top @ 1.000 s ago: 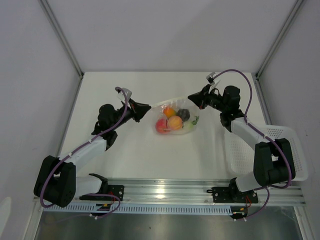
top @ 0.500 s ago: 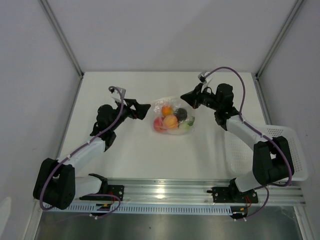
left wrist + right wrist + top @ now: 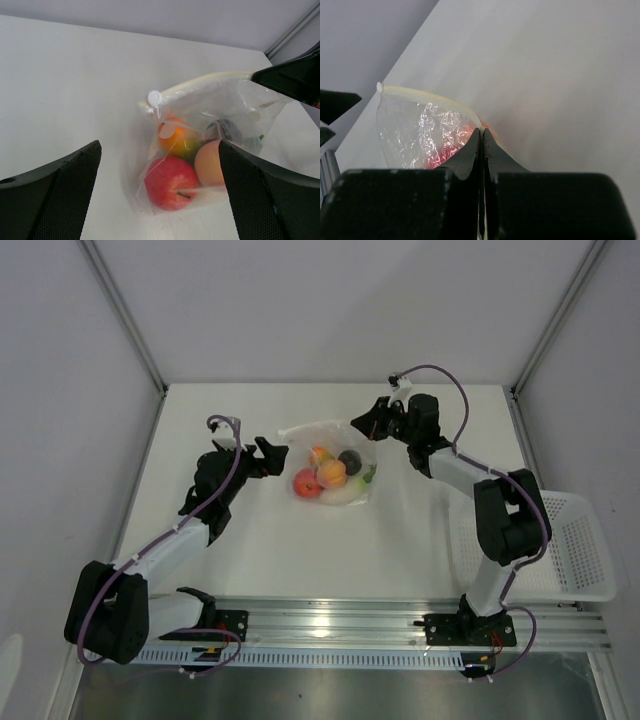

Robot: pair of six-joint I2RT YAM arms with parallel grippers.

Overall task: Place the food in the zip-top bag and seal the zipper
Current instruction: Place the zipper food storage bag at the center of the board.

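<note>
The clear zip-top bag (image 3: pixel 345 440) lies mid-table with the food inside: a red round piece (image 3: pixel 307 483), an orange one (image 3: pixel 320 455), a peach one (image 3: pixel 333 473) and a dark-purple one (image 3: pixel 350 461). My right gripper (image 3: pixel 362 424) is shut on the zipper (image 3: pixel 427 94) at the bag's far right corner and holds that edge up. My left gripper (image 3: pixel 272 456) stands open just left of the bag, touching nothing. In the left wrist view the red piece (image 3: pixel 171 182) sits between my wide-open fingers (image 3: pixel 60 195), and the zipper (image 3: pixel 200 85) arches above it.
A white slotted basket (image 3: pixel 565 550) hangs over the table's right edge beside the right arm. Metal frame posts (image 3: pixel 125 315) rise at the back corners. The rail with both arm bases (image 3: pixel 330 625) runs along the near edge.
My left gripper has opened, let go of the bag's left edge and drawn back to the left. My right gripper has moved left and farther back, dragging the bag along.
</note>
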